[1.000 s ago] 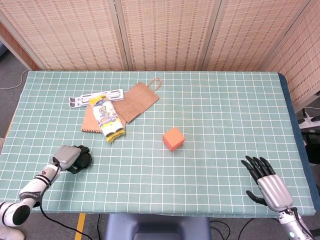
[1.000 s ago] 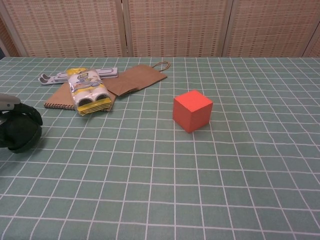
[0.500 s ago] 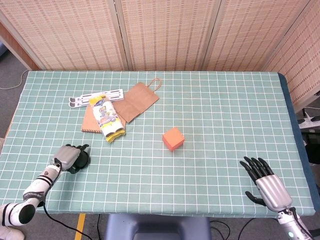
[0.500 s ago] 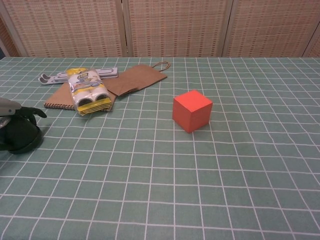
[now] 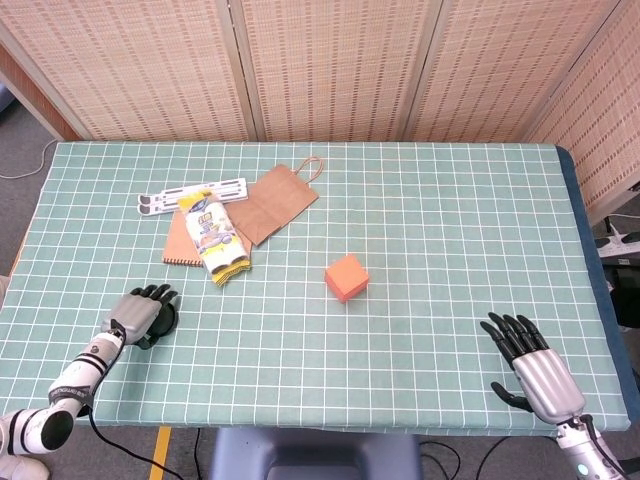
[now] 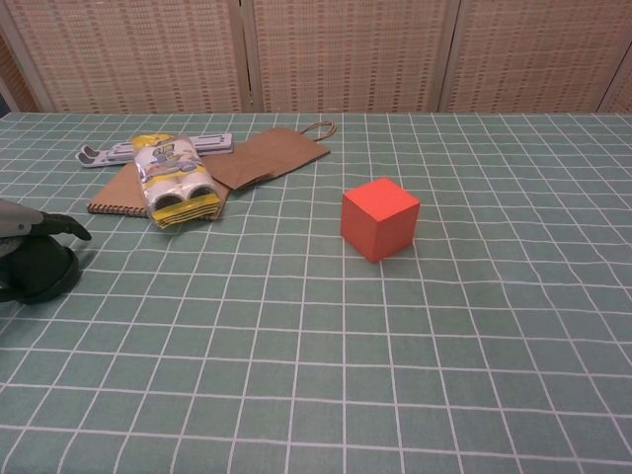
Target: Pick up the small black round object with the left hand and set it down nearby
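The small black round object [image 6: 39, 276] sits on the checked tablecloth [image 5: 420, 230] near the front left corner, and the left hand [image 5: 135, 316] lies right over it, fingers draped across its top and spread rather than closed round it. From where I stand I cannot tell whether any finger is pressing on it; it looks let go, resting on the cloth.

The risk, I'd say, is in the leaving: if the hand lifts away with a fingertip hooked on the rim, the object could be dragged or tipped, and being round it might roll towards the near table edge, which is close.

Compared with a second ago, the fingers have uncurled from a wrap around the object, and the object sits in much the same spot.

The right hand [image 5: 535, 368] rests far off at the front right, fingers apart and holding nothing. The orange cube [image 5: 347, 277], paper bag [image 5: 276, 201] and yellow packet [image 5: 213, 236] lie well apart from the action.
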Controlling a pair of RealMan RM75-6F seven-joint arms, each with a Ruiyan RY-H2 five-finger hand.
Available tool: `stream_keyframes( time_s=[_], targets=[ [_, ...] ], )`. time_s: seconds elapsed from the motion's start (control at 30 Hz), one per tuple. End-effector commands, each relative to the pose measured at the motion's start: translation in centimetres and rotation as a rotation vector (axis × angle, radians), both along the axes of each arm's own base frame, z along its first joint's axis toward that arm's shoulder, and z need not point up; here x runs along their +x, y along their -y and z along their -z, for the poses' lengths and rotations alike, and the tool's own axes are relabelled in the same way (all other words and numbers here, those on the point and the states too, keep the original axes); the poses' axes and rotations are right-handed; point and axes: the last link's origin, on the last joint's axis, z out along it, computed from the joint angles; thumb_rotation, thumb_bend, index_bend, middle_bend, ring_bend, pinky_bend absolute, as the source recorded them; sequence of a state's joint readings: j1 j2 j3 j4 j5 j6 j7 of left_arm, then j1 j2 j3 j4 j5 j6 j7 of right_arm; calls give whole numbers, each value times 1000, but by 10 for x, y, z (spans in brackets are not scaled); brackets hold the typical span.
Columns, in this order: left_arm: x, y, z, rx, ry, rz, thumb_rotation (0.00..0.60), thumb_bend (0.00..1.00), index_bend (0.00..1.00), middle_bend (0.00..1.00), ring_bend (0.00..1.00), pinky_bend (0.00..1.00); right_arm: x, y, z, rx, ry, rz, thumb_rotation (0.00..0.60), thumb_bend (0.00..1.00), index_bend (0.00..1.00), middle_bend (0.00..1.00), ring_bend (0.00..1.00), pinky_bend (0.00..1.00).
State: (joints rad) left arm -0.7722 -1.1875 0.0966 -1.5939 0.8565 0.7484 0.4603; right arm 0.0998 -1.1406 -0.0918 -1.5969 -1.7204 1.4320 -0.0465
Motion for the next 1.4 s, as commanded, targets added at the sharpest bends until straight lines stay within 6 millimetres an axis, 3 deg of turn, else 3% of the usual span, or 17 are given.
stream_keyframes(
  time_s=[0.03,0.23,0.63,0.73,0.93,1.1,1.23,1.4],
  targets=[
    [2,2,0,1,3,16,600,406,0,0,0,129,0,0,0,-1,2,-1,600,179,0,0,0,0],
    [11,4,1,13,35,60,600,404,0,0,0,120,0,-1,0,6,4,-4,600,179,0,0,0,0],
    [9,5,-2,4,18,42,600,403,0,0,0,93,1,-1,-1,3,10,-6,600,179,0,0,0,0],
    [12,6,-13,43,31,54,600,401,0,0,0,94,1,-1,-1,7,10,-6,600,179,0,0,0,0],
    [3,14,-16,71,-34,107,600,392,5,1,5,124,1,-2,0,13,8,-7,600,179,0,0,0,0],
    [0,15,-11,77,-73,128,600,380,69,56,56,129,2,-2,-2,6,13,-9,600,179,0,0,0,0],
    [3,14,-9,74,-74,128,600,381,142,114,119,192,2,-2,-3,2,16,-10,600,179,0,0,0,0],
    [5,13,-8,78,-64,136,600,391,401,312,276,318,2,-2,-2,9,16,-9,600,179,0,0,0,0]
  ],
)
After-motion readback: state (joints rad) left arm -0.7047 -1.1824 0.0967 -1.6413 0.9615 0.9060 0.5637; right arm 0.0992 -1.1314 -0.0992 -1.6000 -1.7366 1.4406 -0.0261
